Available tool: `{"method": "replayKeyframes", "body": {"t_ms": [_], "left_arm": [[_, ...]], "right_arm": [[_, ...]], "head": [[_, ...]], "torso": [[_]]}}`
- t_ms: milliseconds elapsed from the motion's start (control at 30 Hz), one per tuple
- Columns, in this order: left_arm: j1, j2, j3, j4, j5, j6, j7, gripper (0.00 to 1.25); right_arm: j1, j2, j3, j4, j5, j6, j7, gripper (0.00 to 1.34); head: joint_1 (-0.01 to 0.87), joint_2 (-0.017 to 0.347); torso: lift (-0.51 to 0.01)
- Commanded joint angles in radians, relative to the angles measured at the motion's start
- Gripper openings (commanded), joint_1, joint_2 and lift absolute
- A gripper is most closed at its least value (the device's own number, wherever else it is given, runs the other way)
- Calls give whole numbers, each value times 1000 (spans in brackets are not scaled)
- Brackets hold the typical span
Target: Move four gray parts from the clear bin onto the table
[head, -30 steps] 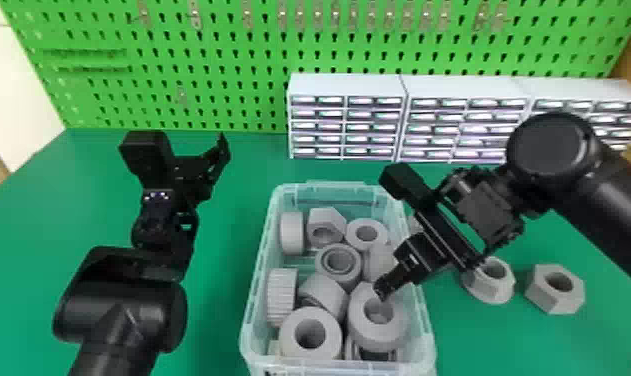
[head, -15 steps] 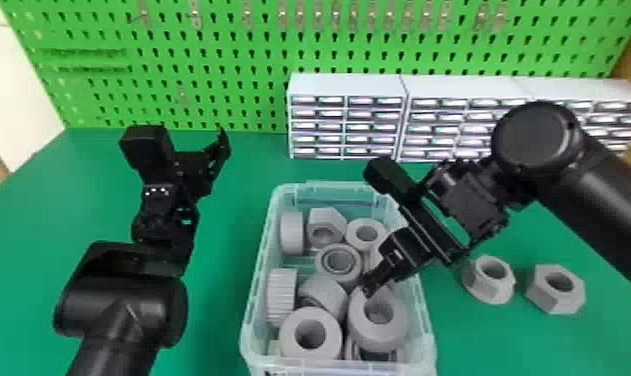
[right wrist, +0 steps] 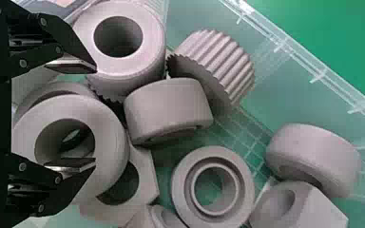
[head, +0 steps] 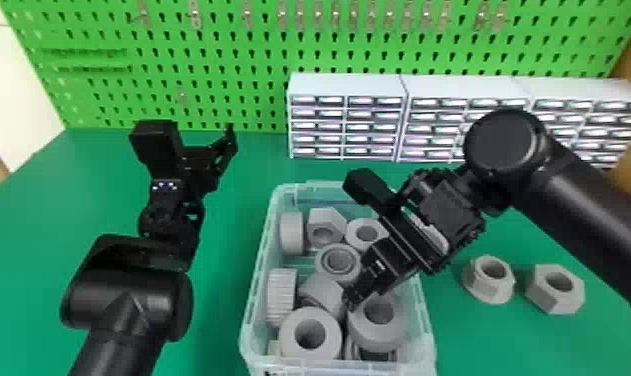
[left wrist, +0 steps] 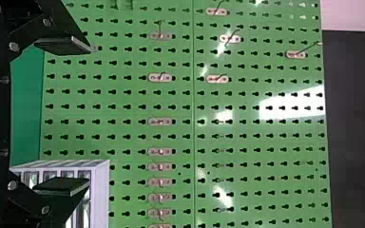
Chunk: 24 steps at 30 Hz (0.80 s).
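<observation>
The clear bin (head: 259,280) holds several gray parts, among them a thick ring (head: 310,334) and a ribbed gear (head: 281,296). Over the bin's right side hangs my right gripper (head: 351,245), above a round part (head: 376,320). In the right wrist view my right gripper (right wrist: 95,116) stands open, its fingers to either side of a ring's (right wrist: 109,142) near face; contact cannot be told. My left gripper (head: 206,131) is parked left of the bin, raised and open; in the left wrist view the left gripper (left wrist: 90,116) has nothing between its fingers.
A flanged nut (head: 489,280) and a hex nut (head: 555,290) lie on the green table (head: 219,300) right of the bin. White drawer cabinets (head: 346,85) stand behind, against a green pegboard (head: 229,75).
My right gripper has shifted left and turned somewhat above the bin, and its forearm has moved slightly left. The left arm has barely moved.
</observation>
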Motion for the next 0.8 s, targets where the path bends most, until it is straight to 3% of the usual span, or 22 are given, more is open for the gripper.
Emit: {"method": "replayKeyframes", "body": {"t_ms": [0, 200, 533, 767], "left_arm": [[-3, 1, -1, 2, 0, 0, 0, 965], [-3, 16, -3, 2, 2, 0, 0, 965], [-11, 51, -35, 2, 33, 0, 34, 966], [-14, 56, -35, 0, 40, 0, 38, 965]], "right_arm": [[0, 4, 11, 3, -14, 3, 0, 784], [-31, -7, 83, 18, -40, -20, 0, 784], [-30, -4, 106, 33, -72, -35, 0, 784], [-25, -1, 126, 41, -78, -44, 0, 784]], "head": [[693, 72], [693, 72], [693, 72], [693, 72]], "torso": [[-52], [-52], [-52], [-52]]}}
